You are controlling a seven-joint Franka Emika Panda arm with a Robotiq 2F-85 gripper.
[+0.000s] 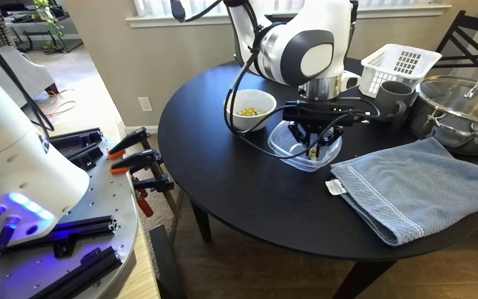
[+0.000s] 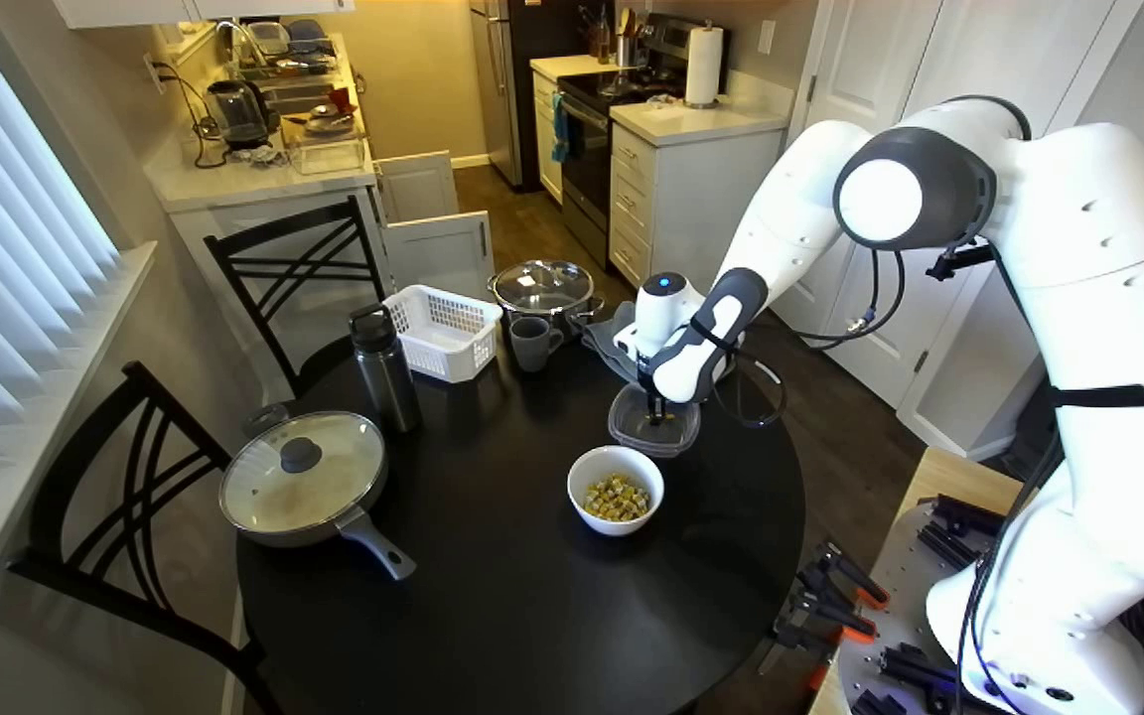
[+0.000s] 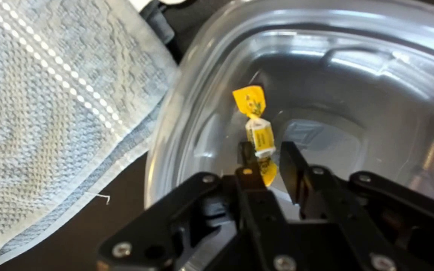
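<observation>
A yellow and white wrapped candy (image 3: 261,137) lies inside a clear plastic container (image 3: 166,150), near its wall. My gripper (image 3: 266,152) reaches down into the container with its fingers partly apart. The candy's lower end is between the fingertips; it lies close to the left finger in the wrist view, and a gap shows before the right finger. Whether the left finger touches it I cannot tell. In an exterior view the candy (image 1: 313,154) shows as a small yellow spot below the gripper (image 1: 311,149). The container (image 2: 622,429) appears in both exterior views.
A white bowl (image 2: 580,477) with several yellow candies stands beside the container. A folded blue-grey towel (image 1: 425,187) lies close on the opposite side. A grey mug (image 1: 393,97), lidded pot (image 1: 463,133), white basket (image 2: 445,338), steel bottle (image 2: 388,382) and lidded pan (image 2: 304,482) share the round table.
</observation>
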